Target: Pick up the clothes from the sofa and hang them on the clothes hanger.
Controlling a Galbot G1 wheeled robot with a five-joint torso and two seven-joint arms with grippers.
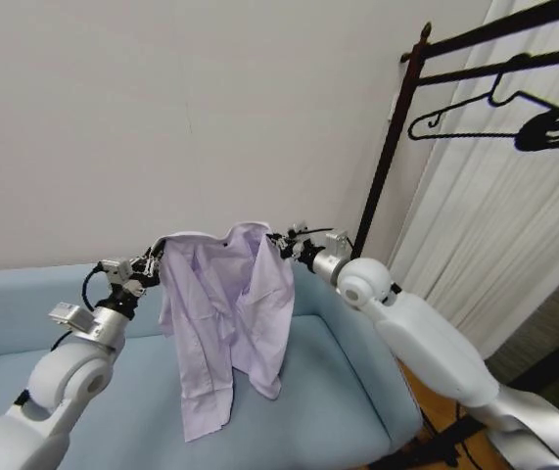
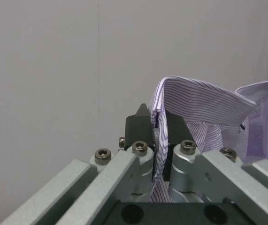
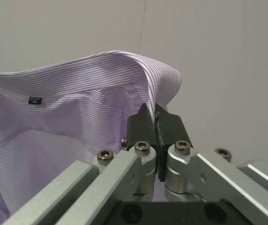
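Note:
A lilac striped shirt (image 1: 225,323) hangs in the air above the light blue sofa (image 1: 338,392), spread between both arms. My left gripper (image 1: 159,257) is shut on one shoulder of the shirt (image 2: 195,105), cloth pinched between its black pads (image 2: 141,129). My right gripper (image 1: 277,242) is shut on the other shoulder of the shirt (image 3: 77,98), fabric clamped between its pads (image 3: 171,129). The collar with a small dark label (image 3: 35,100) faces the right wrist camera. A black clothes hanger (image 1: 475,110) hangs from the dark rail (image 1: 514,22) at the upper right.
The rack's dark upright post (image 1: 387,147) stands just right of the right gripper. A second black hanger (image 1: 558,127) hangs farther right. White curtains (image 1: 494,235) fall behind the rack. A plain wall (image 1: 162,108) backs the sofa.

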